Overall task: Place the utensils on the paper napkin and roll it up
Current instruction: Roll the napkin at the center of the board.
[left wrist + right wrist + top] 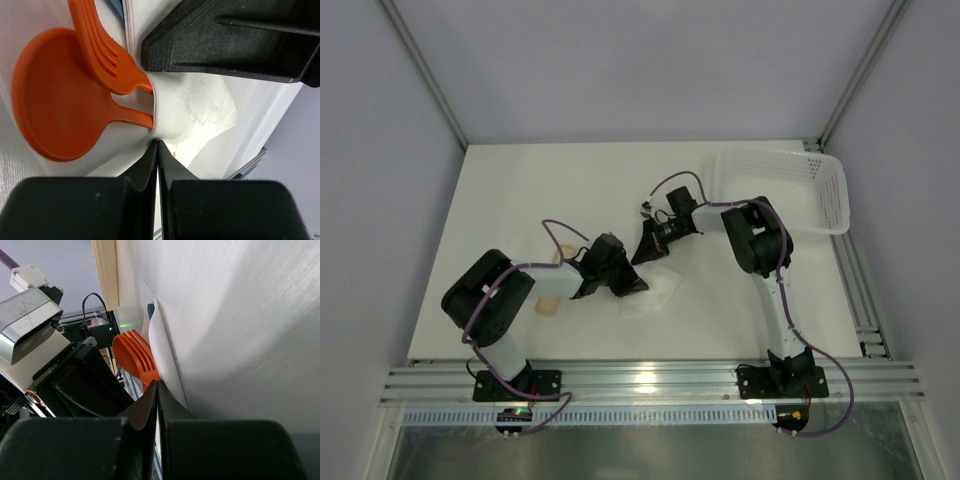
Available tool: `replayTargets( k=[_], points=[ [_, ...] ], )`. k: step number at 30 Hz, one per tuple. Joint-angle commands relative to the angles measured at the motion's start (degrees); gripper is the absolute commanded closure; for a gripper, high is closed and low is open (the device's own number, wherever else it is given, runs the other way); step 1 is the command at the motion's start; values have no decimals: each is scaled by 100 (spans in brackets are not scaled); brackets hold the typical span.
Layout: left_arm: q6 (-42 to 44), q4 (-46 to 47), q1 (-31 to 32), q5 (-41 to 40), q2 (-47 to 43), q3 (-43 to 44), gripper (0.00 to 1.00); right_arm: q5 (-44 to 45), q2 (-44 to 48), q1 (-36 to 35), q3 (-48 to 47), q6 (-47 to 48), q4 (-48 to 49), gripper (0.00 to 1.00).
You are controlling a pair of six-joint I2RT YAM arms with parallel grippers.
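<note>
Your white worktop [520, 190] carries everything. A white perforated basket [832, 195] sits at its far right corner, well apart from the rest.

Both arms reach inward and their hands meet over the middle of the worktop, nearer the near edge than the far one. Your left hand [157, 150] is closed with no gap between its fingers. Its tips touch the folded edge of the paper napkin [660, 297], but you cannot tell whether any paper is caught between them. Your right hand [157, 390] is closed just as tight. Its tips lie against the same napkin from the far side, and you cannot tell whether it grips the paper either.

The napkin lies flat on the worktop just beside both hands, folded over the handles of the utensils. A short beige piece [548, 305] lies toward the left edge, beside the left forearm.

The orange spoon [55, 115] has its round bowl clear of the fold. The orange fork [107, 55] lies alongside it, touching, with its tines also uncovered. A dark blue strip [150, 310] shows at the napkin's edge beyond the fork, too little of it to name.
</note>
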State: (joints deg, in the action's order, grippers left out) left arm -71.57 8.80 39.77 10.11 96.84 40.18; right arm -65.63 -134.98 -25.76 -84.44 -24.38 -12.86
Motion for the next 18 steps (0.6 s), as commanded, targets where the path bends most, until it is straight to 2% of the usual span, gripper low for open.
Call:
replayTargets(
  k=[1, 14, 18],
  points=[
    [91, -484, -13, -413, -7, -143, 100, 762, -152, 45, 402, 443, -130, 96],
    [222, -678, -4, -448, -86, -107, 100, 972, -99, -43, -186, 57, -137, 96],
    [196, -686, -4, -448, -121, -99, 100, 1078, 234, -61, -318, 4, -243, 96]
  ],
)
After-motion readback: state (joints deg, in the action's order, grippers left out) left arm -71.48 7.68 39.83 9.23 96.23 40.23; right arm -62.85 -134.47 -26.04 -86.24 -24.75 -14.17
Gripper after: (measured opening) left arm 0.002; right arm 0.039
